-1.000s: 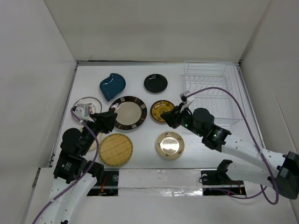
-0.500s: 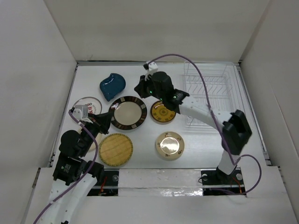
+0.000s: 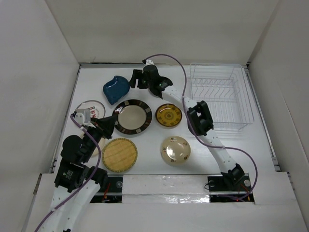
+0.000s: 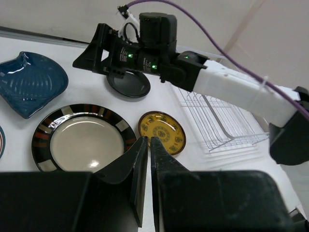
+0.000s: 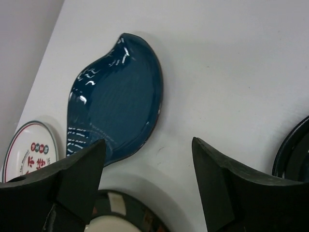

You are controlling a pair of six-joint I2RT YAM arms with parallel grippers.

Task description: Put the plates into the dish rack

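Teal-blue plate (image 5: 118, 96), leaf-shaped, glossy

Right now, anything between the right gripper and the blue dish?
Nothing visible. The right gripper is open, and the blue dish lies just ahead of one of its fingers, with other plates near it. The black plate sits off to the other side, clear of that path.

text | white plate (image 5: 29, 145): red and dark characters; too small to read
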